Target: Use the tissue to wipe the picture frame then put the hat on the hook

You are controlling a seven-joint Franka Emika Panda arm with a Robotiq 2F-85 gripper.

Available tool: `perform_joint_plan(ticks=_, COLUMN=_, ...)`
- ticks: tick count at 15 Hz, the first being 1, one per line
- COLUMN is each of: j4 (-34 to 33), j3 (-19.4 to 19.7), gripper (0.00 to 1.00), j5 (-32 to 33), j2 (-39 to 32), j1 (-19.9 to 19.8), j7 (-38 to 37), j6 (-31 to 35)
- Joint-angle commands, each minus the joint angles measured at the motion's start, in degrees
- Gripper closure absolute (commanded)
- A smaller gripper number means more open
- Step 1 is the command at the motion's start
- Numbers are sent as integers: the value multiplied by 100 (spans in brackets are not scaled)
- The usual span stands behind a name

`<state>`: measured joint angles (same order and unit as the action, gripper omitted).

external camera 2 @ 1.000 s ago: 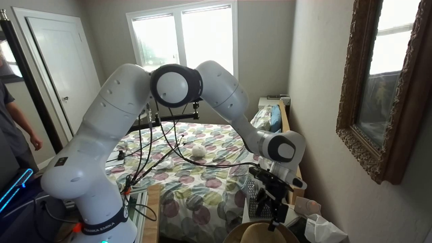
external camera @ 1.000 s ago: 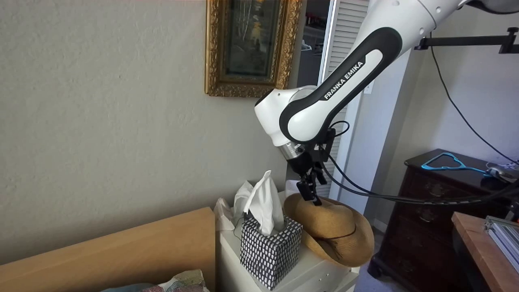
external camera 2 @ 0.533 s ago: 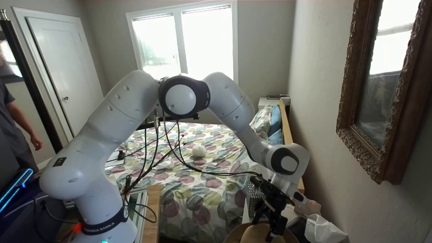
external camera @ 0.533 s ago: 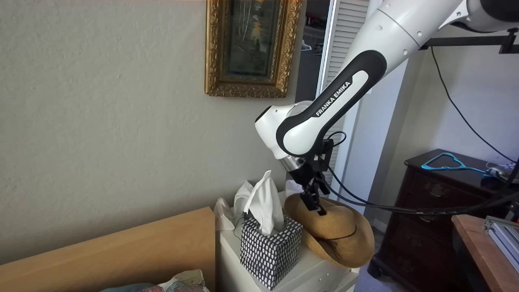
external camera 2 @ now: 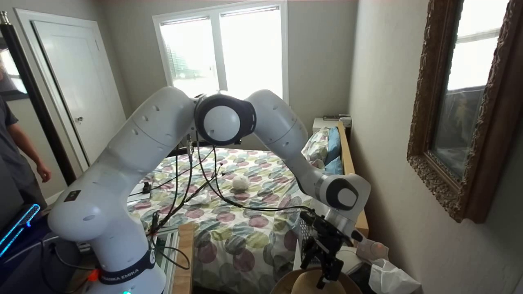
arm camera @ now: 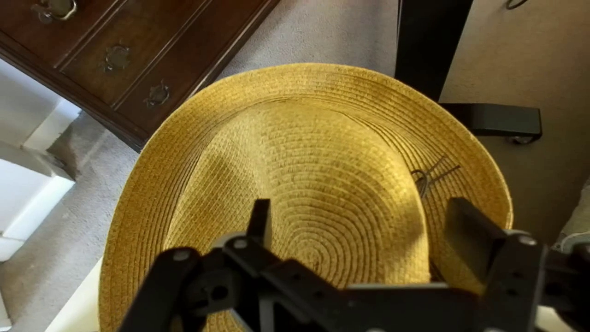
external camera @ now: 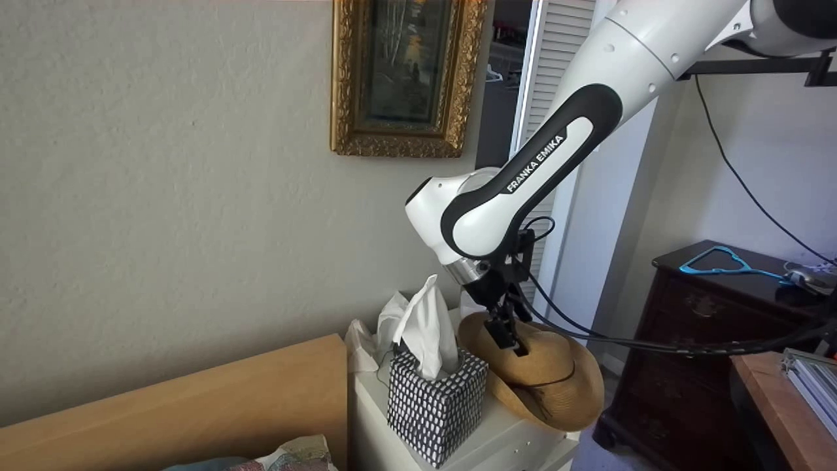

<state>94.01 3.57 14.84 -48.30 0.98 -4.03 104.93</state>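
Over the last second the gripper (arm camera: 362, 221) has come down to the hat (arm camera: 299, 157), which itself has not shifted; I judge that the hat step is in hand and a grasp is about to be tried. The jaws stand spread wide with nothing clasped: in the wrist view one hangs over the crown, the other past the crown's side above the brim. Whether a tip touches the straw is unclear.

The hat rests crown upward on the white cabinet (external camera: 503, 432), its brim reaching past the edge facing the dark dresser (external camera: 680, 379); a poor hold could tip it off there. Just beside it, near the cabinet's bed-side edge, stands the checkered tissue box (external camera: 437, 405) with a white tissue (external camera: 428, 327) sticking up. A crumpled whitish piece (external camera 2: 199, 199) lies on the bed (external camera 2: 245, 230), possibly a wiping tissue, though that stays uncertain. The picture frame (external camera: 397, 144) hangs on the wall (external camera: 196, 196) above the cabinet; whether it has been wiped does not show. No hook can be made out.
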Motion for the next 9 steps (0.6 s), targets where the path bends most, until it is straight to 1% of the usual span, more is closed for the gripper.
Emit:
perform_joint_plan(ticks=1, j4=-366, j3=-30, gripper=34, j5=-132, j2=-265, j1=-39, j7=157, j6=-286)
perform_joint_plan(ticks=6, j4=-522, j3=-18, gripper=70, j5=-112, j2=-399, j1=-36, j7=147, j6=-352)
perform_joint_plan(ticks=9, j4=-468, j3=9, gripper=91, j5=-67, j2=-322, j1=-15, j7=105, j6=-309)
